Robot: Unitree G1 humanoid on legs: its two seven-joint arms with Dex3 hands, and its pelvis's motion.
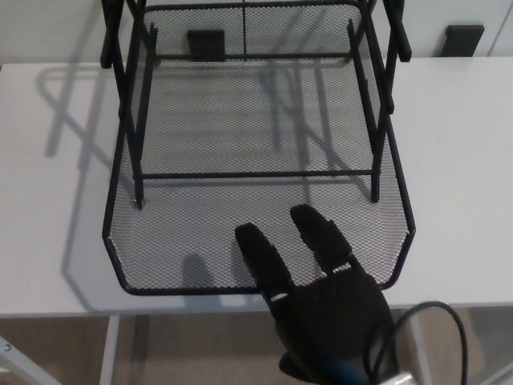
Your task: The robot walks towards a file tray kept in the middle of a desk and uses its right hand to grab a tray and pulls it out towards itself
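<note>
A black wire-mesh tray (120,269) lies slid out of the bottom of the black file rack (128,96) on the white desk (48,216). Its front rim reaches close to the desk's near edge. My right hand (325,301) comes in from the bottom right, with two fingers (260,255) hooked over the tray's front rim and resting on the mesh inside. The thumb is hidden under the hand. The rack's uprights and a cross bar stand over the tray's rear half. My left hand does not show.
A black cable (429,309) loops beside my right wrist. Two small black blocks (206,44) (465,38) sit against the wall behind the desk. The desk's front edge (160,314) runs just below the tray's rim, with floor beneath.
</note>
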